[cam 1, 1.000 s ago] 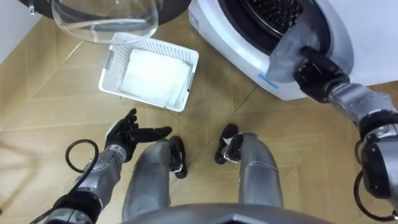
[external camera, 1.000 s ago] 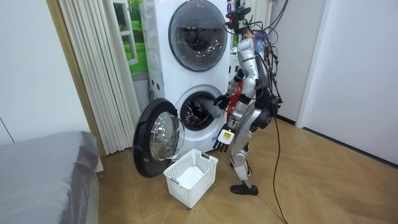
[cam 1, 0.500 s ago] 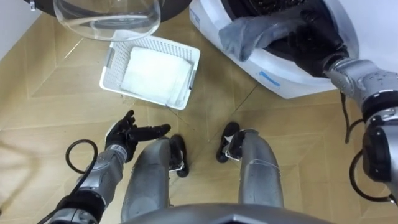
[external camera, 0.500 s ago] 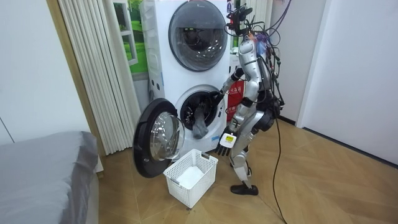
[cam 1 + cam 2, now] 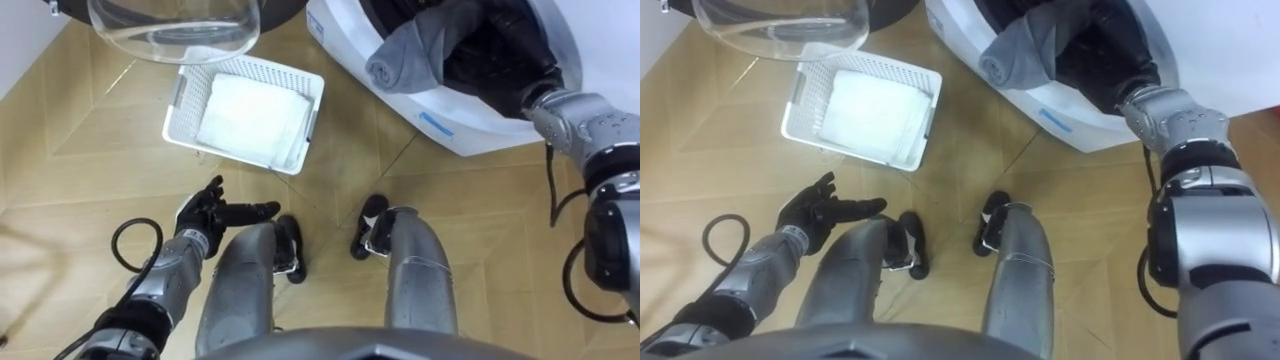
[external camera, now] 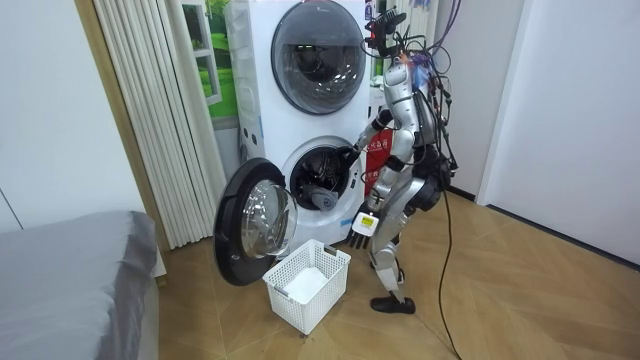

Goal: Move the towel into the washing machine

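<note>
Left fingers (image 5: 252, 210) still straight; towel (image 5: 405, 55) deeper

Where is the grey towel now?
Left eye view, top right: the grey towel sits bunched in the washing machine's open mouth, over its lower rim, right of the white basket.

Bright, even indoor light; faint soft shadows on the floor (image 5: 80, 200); glare streaks on the glass door (image 5: 170, 35); drum (image 6: 318, 165) interior dark.
</note>
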{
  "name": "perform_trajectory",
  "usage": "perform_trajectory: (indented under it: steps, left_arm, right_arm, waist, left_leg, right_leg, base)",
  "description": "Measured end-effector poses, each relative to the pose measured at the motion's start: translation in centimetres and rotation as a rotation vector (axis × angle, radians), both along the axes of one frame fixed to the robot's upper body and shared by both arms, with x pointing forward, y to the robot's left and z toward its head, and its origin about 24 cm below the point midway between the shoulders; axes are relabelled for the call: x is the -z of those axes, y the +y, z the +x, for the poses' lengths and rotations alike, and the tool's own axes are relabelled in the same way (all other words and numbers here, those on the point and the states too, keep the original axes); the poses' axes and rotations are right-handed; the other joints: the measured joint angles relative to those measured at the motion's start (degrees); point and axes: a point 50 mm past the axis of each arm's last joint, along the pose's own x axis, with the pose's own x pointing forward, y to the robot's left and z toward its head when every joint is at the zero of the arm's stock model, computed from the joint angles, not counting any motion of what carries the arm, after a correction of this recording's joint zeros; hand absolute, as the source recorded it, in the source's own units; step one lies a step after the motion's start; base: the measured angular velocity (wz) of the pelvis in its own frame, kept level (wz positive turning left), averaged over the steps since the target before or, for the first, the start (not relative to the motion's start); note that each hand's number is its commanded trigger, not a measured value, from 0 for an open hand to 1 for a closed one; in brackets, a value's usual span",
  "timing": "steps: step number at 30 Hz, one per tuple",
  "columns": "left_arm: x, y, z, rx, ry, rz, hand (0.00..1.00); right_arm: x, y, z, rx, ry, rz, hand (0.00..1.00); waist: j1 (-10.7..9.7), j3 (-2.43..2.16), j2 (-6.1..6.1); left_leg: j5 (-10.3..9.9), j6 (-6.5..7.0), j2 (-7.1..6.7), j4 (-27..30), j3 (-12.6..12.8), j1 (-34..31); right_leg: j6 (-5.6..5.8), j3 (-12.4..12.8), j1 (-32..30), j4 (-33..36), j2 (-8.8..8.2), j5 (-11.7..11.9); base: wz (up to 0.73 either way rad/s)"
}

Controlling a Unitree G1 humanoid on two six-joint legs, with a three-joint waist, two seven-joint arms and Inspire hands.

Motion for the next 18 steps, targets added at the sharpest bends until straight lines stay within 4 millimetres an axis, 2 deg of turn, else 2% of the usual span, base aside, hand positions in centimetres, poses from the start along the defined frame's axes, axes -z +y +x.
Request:
perform_trajectory:
  steps: [8,11,14,18]
  left_arm:
    - [-0.2,-0.1,0.5,0.006,-0.012,-0.001,0.00]
    - [-0.2,-0.1,0.5,0.020,-0.003,0.014,0.00]
    - [-0.2,-0.1,0.5,0.035,0.003,0.025,0.00]
    - [0.1,0.4,0.0,0.034,0.021,0.033,0.00]
  right_arm:
    - [0.1,-0.2,-0.1,0.006,-0.017,-0.003,0.00]
    - [0.5,-0.5,-0.5,0.017,-0.039,-0.011,0.00]
    - [0.8,-0.8,-0.8,0.028,-0.067,-0.020,0.00]
    - [2.8,-1.7,-2.8,0.044,-0.056,-0.056,0.00]
  waist:
    - [0.63,-0.07,0.48]
    - [1.09,-0.23,1.07]
    - [1.67,-0.15,1.94]
    - [3.50,-0.18,2.54]
  left_leg:
    - [0.00,0.00,0.08,-0.01,0.03,0.03]
    - [0.00,0.00,0.02,-0.21,0.02,0.35]
    - [0.21,0.01,0.14,-1.07,0.27,1.21]
    - [0.64,-0.32,0.00,-4.46,0.49,5.72]
  right_leg:
    - [-0.19,-0.09,0.03,-0.18,0.07,0.17]
    - [-0.27,-0.18,0.35,-0.31,0.02,0.22]
    - [-0.29,-0.22,1.15,-1.26,0.27,0.66]
    - [-0.04,-0.57,5.41,-4.12,0.86,0.87]
  base:
    - [0.00]
    - [0.00]
    - [-0.05]
    - [-0.05]
